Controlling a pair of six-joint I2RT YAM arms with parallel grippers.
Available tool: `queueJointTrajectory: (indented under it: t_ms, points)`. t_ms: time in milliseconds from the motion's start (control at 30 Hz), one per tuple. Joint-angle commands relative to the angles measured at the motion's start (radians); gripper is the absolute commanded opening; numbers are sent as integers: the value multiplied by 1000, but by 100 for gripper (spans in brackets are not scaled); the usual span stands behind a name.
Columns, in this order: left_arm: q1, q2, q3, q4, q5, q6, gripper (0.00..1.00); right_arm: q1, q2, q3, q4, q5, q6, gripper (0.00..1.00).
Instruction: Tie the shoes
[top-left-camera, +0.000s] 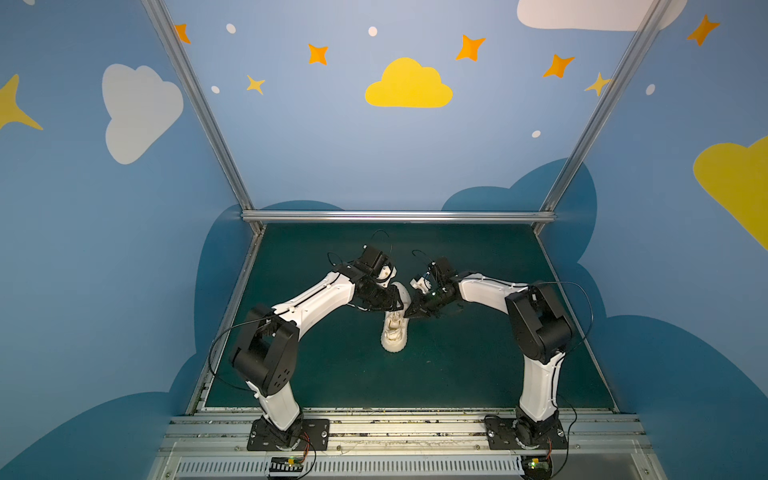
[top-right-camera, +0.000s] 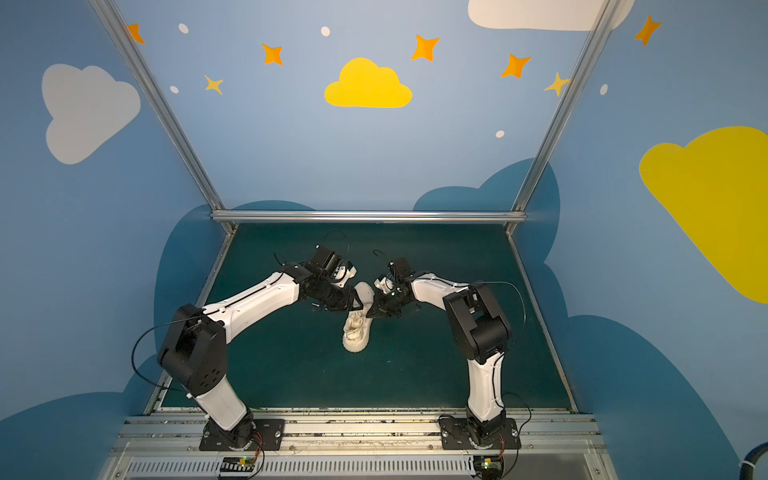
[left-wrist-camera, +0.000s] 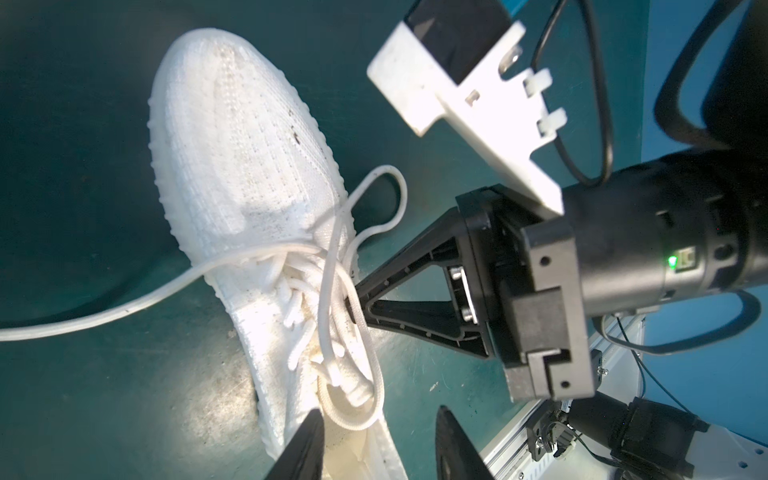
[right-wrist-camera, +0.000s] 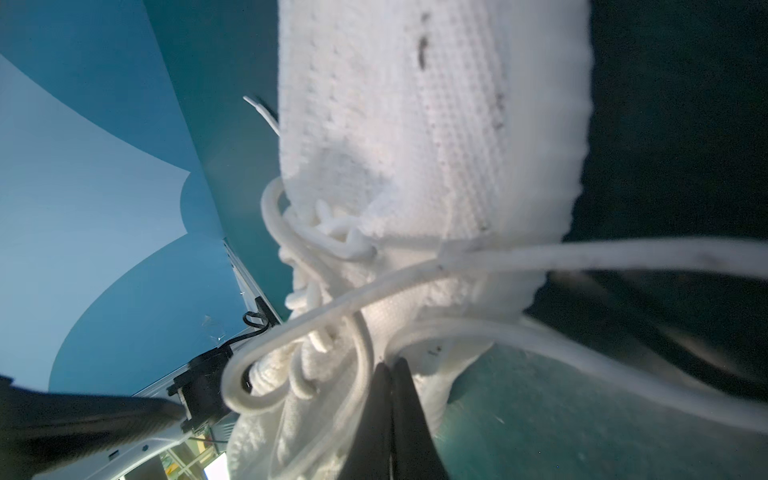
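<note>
The shoe (top-left-camera: 394, 337) lies in the middle of the counter (top-left-camera: 478, 365) between the claws, which hide part of it in both top views. The right claw (left-wrist-camera: 359, 305) is pressed together at the laces (left-wrist-camera: 328, 286); whether it pinches one is unclear. The left claw (left-wrist-camera: 376, 415) stands spread beside the shoe's opening, its fingers cut off at the frame edge. One lace runs out of view.

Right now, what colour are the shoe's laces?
The laces are cream-white; the left wrist view shows them best.
</note>
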Motion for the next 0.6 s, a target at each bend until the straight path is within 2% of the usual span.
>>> queueJointTrajectory:
  t_ms: [0, 267, 567]
  points:
    - [1, -6, -23, 8, 14, -4, 44, -4, -3, -14, 56, -35, 25, 0]
    - [3, -34, -58, 21, 12, -11, 44, -14, -33, -65, 170, -91, 80, 0]
    - [9, -49, -86, 37, 11, -19, 43, -17, -71, -95, 232, -85, 94, 0]
